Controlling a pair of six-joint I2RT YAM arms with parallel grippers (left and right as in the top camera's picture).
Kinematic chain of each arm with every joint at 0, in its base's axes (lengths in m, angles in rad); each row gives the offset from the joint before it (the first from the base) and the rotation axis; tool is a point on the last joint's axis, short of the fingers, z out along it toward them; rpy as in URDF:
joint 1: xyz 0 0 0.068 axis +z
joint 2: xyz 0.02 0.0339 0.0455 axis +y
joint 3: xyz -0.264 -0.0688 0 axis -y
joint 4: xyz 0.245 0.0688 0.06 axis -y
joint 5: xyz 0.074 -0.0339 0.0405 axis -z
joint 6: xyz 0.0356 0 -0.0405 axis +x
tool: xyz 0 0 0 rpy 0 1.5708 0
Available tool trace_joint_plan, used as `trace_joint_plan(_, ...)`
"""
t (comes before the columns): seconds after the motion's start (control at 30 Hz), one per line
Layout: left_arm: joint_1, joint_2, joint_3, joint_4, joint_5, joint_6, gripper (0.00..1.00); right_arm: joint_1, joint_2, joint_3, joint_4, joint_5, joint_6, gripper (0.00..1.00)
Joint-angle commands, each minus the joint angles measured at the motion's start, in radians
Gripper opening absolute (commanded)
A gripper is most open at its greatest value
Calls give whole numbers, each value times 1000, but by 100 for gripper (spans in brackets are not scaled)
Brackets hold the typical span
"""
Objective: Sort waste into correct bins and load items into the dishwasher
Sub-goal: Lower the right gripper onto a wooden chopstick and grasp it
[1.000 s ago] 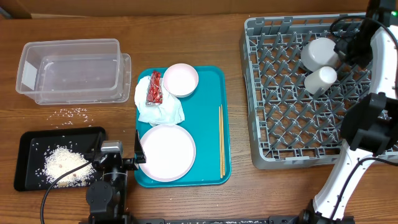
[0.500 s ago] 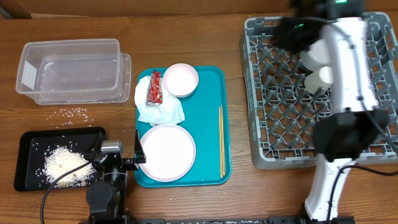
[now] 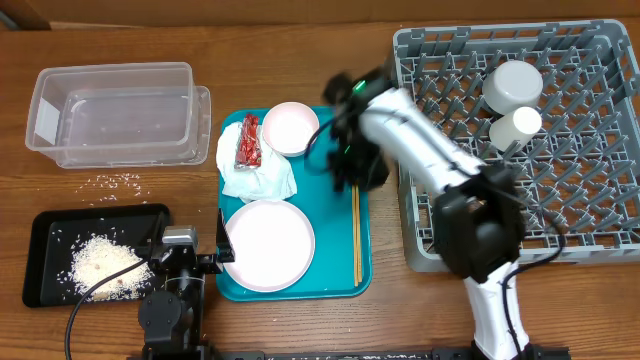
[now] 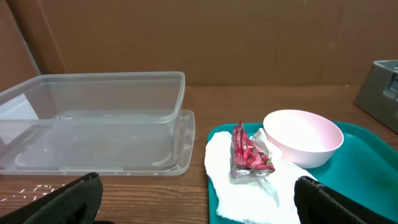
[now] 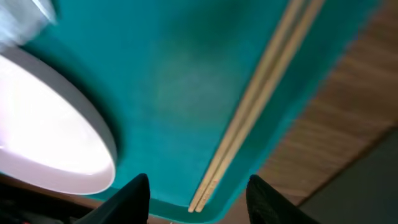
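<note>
My right gripper hangs open over the teal tray, above the far end of the chopsticks. In the right wrist view the chopsticks run between its spread jaws, with the gripper holding nothing; the large pink plate is to the left. The white napkin with the red wrapper on it lies beside the small pink plate. A bowl and a cup sit in the dishwasher. My left gripper rests open at the front, facing the napkin and wrapper.
The clear tub stands at the back left, with loose rice grains in front of it. The black tray holds a heap of rice. The right arm stretches across the dishwasher's left edge.
The right arm swung from the back of the dishwasher leftward to above the teal tray, and its jaws opened. The left arm has not moved.
</note>
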Motion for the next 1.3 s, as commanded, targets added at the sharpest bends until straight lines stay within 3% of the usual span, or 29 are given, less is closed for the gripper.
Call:
trace_joint_plan(0.0, -8, -8, -4, -1, -2, 19, 100, 49, 1, -74, 27, 32, 45, 52)
trace_joint_plan(0.2, -8, -8, -4, -1, -2, 19, 100, 119, 1, -148, 68, 50, 88, 51)
trace_joint_plan(0.6, -8, -8, -4, -1, -2, 19, 100, 122, 1, -154, 108, 254, 100, 52)
trace_joint_plan(0.73, -8, -8, -4, -1, -2, 19, 100, 122, 1, -159, 150, 224, 101, 56)
trace_joint_plan(1.1, -8, -8, -4, -1, -2, 19, 100, 122, 2, -166, 180, 159, 105, 55)
trace_joint_plan(1.27, -8, -8, -4, -2, -2, 19, 100, 122, 2, -198, 241, 159, 106, 41)
